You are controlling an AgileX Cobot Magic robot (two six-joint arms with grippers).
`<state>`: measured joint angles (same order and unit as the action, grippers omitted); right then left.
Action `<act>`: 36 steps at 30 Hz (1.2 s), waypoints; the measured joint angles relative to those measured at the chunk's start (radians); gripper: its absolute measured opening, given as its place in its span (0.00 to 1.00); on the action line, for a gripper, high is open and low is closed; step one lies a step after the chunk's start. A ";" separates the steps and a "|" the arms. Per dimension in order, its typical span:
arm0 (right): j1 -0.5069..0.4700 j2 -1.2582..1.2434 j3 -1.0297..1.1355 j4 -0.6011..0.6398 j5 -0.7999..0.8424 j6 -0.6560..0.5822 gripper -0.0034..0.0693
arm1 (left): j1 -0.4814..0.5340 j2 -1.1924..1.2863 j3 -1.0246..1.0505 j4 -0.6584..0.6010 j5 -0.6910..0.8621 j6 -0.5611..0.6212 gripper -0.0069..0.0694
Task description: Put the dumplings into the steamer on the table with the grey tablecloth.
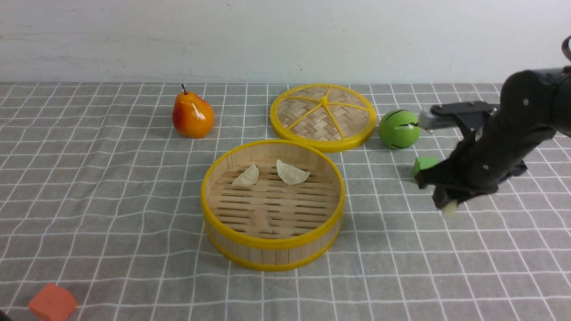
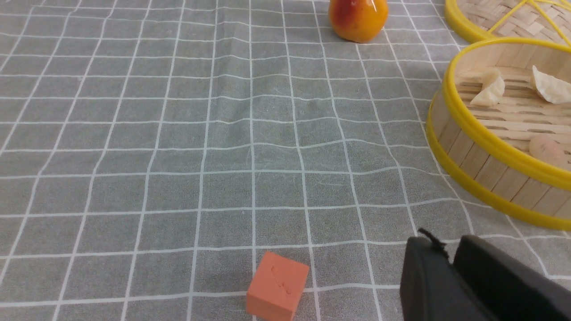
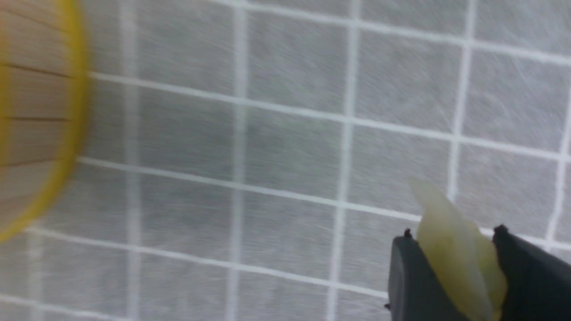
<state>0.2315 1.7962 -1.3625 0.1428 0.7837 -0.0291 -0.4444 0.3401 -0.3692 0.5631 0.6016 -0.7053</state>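
Right pincer (image 1: 447, 204) pinching the yellow-green dumpling (image 3: 455, 249)
It hangs above the desk (image 1: 111, 178), right of the steamer (image 1: 273, 243), where two whitish dumplings (image 1: 246, 176) (image 1: 292, 173) and the pinkish dumpling (image 1: 260, 219) sit inside. Left pincer (image 2: 451, 258) pressed together, nothing in it.

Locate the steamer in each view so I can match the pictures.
Front view: the steamer sits mid-picture, in front of the lid.
Left wrist view: the steamer is cropped at the picture edge, near the pear.
Right wrist view: its blurred wall shows at the edge, opposite the dumpling in the right gripper.
Shared landmark: the white grid of the grey tablecloth.
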 joint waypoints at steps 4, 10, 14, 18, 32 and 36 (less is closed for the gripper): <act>0.134 -0.025 -0.051 0.148 -0.049 -0.138 0.34 | 0.000 0.000 0.000 0.000 0.000 0.000 0.21; 0.284 0.079 -0.064 0.253 -0.194 -0.272 0.34 | 0.000 0.000 0.000 0.001 -0.001 0.000 0.21; 0.293 0.192 -0.116 0.282 -0.230 -0.281 0.40 | 0.000 0.000 0.000 0.001 -0.001 0.000 0.21; 0.292 0.225 -0.174 0.329 -0.204 -0.282 0.62 | 0.000 0.000 0.000 0.001 -0.001 0.000 0.21; 0.220 -0.278 -0.393 0.035 0.217 -0.144 0.13 | 0.000 0.000 0.000 0.001 0.000 0.000 0.23; 0.220 -0.581 -0.152 0.001 0.141 -0.141 0.02 | 0.000 0.000 0.000 0.001 0.000 0.000 0.24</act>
<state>0.4510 1.2152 -1.5144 0.1439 0.9251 -0.1705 -0.4444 0.3401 -0.3692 0.5642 0.6017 -0.7053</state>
